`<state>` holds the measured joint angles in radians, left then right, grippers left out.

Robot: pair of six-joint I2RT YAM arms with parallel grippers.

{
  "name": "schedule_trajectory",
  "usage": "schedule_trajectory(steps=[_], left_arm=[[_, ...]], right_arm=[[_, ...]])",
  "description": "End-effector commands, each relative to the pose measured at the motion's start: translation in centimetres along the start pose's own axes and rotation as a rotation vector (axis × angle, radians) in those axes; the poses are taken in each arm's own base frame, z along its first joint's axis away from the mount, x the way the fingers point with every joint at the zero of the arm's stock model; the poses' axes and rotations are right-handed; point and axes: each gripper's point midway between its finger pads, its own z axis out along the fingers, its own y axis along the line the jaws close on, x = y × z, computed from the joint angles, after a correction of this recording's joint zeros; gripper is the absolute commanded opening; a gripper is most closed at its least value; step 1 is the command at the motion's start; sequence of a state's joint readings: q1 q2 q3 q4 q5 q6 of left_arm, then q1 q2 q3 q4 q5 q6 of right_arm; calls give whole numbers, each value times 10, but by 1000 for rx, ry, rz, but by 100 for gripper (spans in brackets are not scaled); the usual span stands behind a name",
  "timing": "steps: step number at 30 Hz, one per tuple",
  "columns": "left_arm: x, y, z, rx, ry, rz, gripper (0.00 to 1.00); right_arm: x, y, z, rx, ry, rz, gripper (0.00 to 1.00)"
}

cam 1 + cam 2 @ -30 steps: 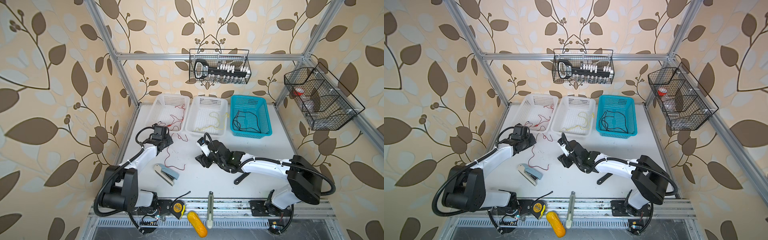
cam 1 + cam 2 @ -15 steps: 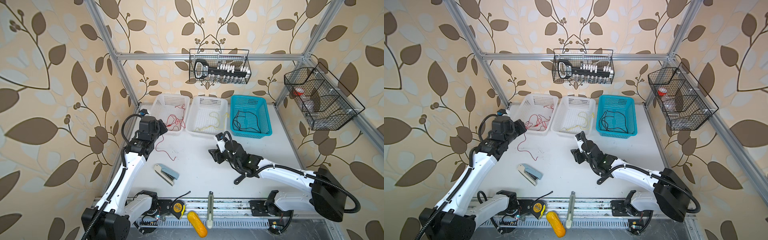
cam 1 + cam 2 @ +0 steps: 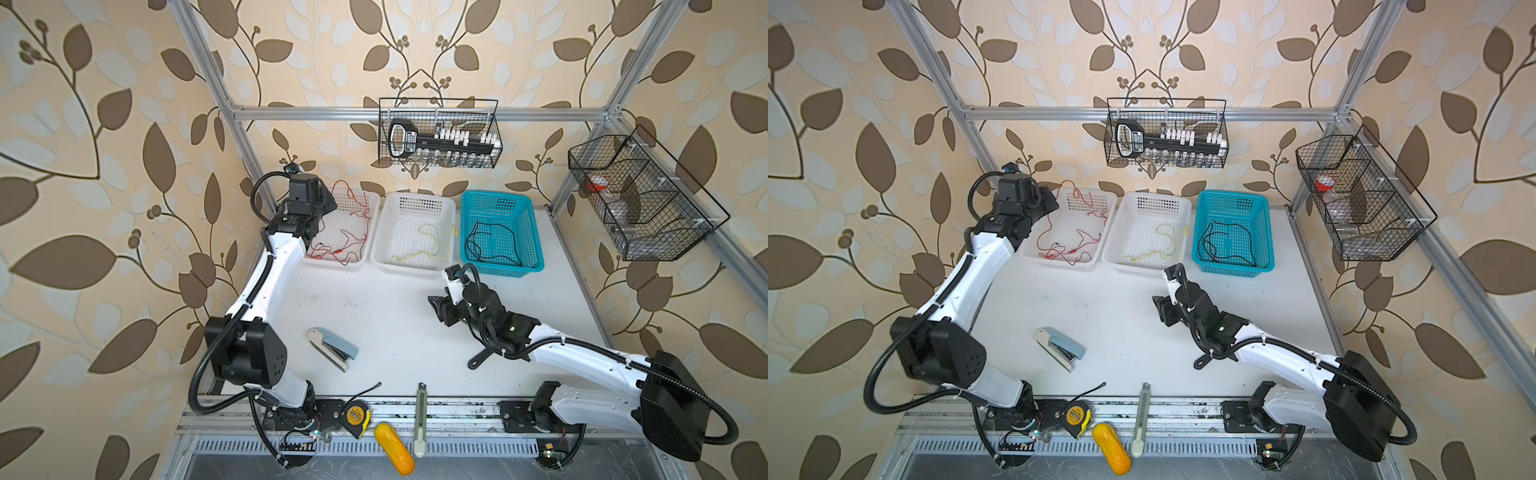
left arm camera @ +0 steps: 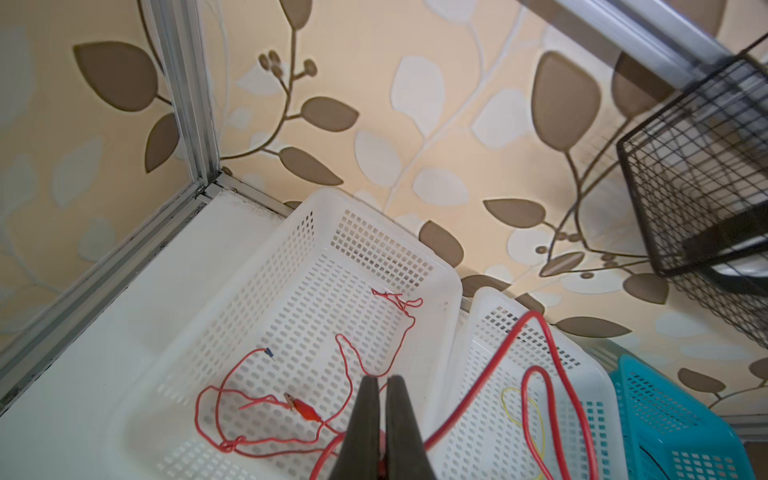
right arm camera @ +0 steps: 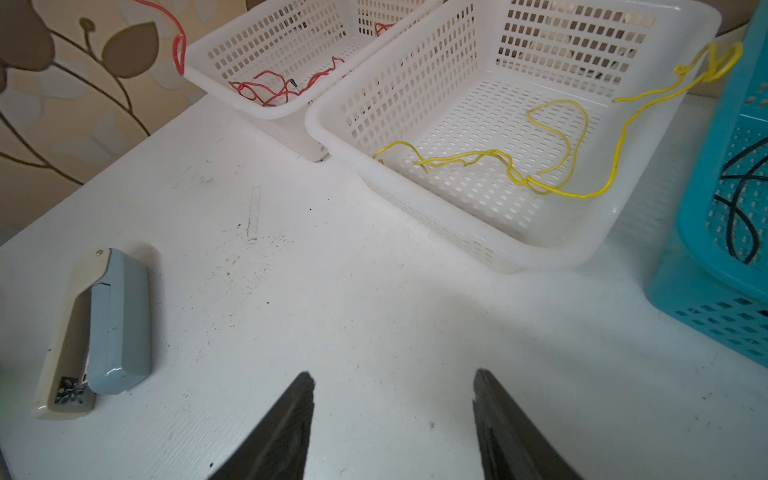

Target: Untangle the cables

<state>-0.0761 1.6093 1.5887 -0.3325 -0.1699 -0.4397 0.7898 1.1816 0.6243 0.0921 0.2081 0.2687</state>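
A: Left jaws?
B: Together, clamped on a red cable (image 4: 532,314), held up over the white basket (image 3: 332,266) at 11 o'clock of the worktop (image 3: 395,324).
A: Other red cables (image 4: 228,445)?
B: Loose inside that basket, clip (image 4: 305,412) too.
A: Yellow cable (image 5: 524,179), black cable (image 5: 731,176)?
B: In the middle basket (image 3: 409,270) at 12 o'clock, draped over its rim towards 3 o'clock; in the teal basket (image 3: 498,270) at 1 o'clock.
A: Right jaws?
B: Apart, gripping nothing, low over bare worktop at 3 o'clock of centre. Stapler (image 3: 332,349) at 7 o'clock.
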Motion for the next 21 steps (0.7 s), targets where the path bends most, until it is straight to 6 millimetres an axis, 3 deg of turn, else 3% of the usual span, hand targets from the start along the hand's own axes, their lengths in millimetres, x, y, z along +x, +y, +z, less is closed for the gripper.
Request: schedule_trajectory(steps=[1, 7, 12, 18, 21], left_arm=[[-26, 0, 10, -27, -57, 39, 0], [0, 15, 62, -84, 18, 57, 0], [40, 33, 99, -125, 129, 53, 0], [78, 53, 120, -185, 239, 26, 1], [87, 56, 123, -185, 266, 21, 13]], right_arm=[[4, -11, -3, 36, -2, 6, 61], [-1, -16, -8, 48, -15, 11, 61], [-2, -23, -14, 71, -25, 11, 62], [-5, -45, -21, 152, -27, 19, 63], [-7, -59, -27, 194, -41, 37, 63]])
